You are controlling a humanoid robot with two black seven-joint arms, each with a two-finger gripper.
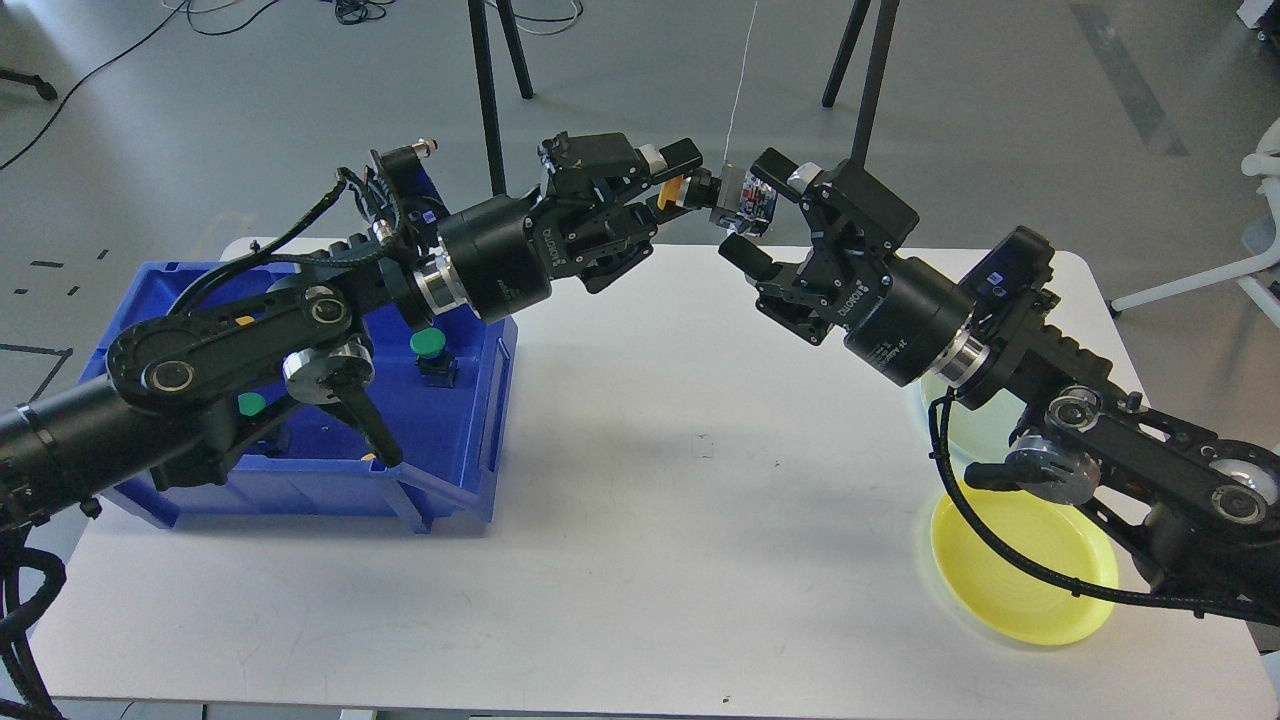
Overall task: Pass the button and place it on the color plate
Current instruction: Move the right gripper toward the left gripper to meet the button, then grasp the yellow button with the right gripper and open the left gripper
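A push button with a yellow cap (673, 191) and a grey-black contact block (745, 205) is held in the air above the far edge of the table. My left gripper (685, 180) is shut on its yellow-capped end. My right gripper (762, 212) is open, with one finger above and one below the contact block, and does not visibly clamp it. A yellow plate (1020, 575) lies at the front right of the table, partly under my right arm. A pale green plate (942, 420) lies behind it, mostly hidden by the arm.
A blue bin (470, 420) stands at the left of the white table (650, 500), under my left arm. It holds green-capped buttons (428, 344) (250, 404). Tripod legs (490, 100) stand on the floor beyond the table.
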